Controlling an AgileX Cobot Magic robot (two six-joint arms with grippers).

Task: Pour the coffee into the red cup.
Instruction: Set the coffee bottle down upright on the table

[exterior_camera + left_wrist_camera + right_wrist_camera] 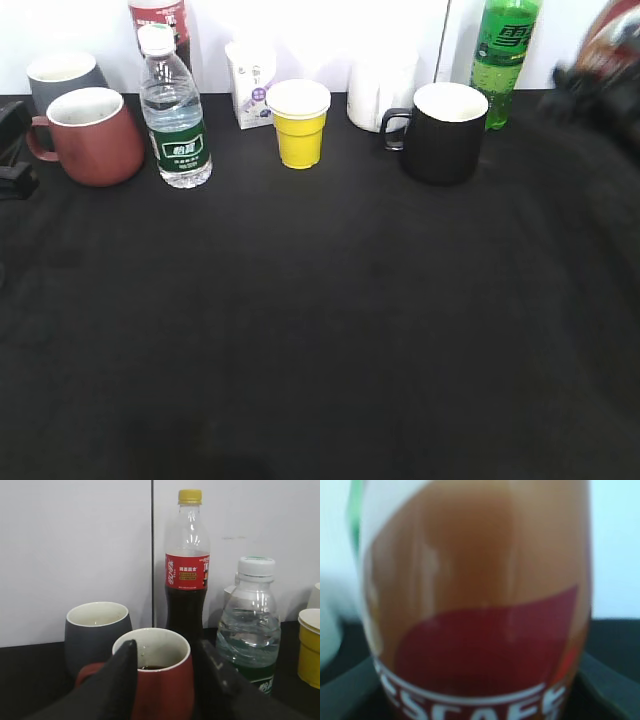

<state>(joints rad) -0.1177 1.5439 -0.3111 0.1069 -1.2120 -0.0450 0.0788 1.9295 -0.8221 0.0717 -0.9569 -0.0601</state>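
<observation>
1. Standing at the back left of a black table [320,330], the red cup [92,135] is a rounded brick-red mug with a white inside, its loop handle pointing left. A grey cup [62,78] sits just behind it and a clear water bottle [175,115] just to its right.
2. The left gripper [162,680] has its two dark fingers part open, framing the red cup [160,680] in its wrist view but not touching it. A little dark liquid shows low inside the cup (so some coffee may already be in).
3. The coffee [475,605] fills the right wrist view: a blurred brown, red and white label with part of the brand lettering. In the exterior view the bottle [612,45] is a blur at the far right edge, well apart from the red cup.
4. The right gripper's dark fingers [607,685] flank the bottle at the lower corners, and it looks clamped on it, though contact itself is not visible.
5. Handling, as a judgement: the slim curved bottle is likely smooth and slippery, and its weight shifts as liquid moves. Grip it around the labelled middle. The ceramic mug is stiff, fairly heavy and chippable, best steadied by its sides.
6. Also on the table: a yellow cup [298,125], a black mug [443,132], a green soda bottle [505,60] and a cola bottle [187,570].
</observation>
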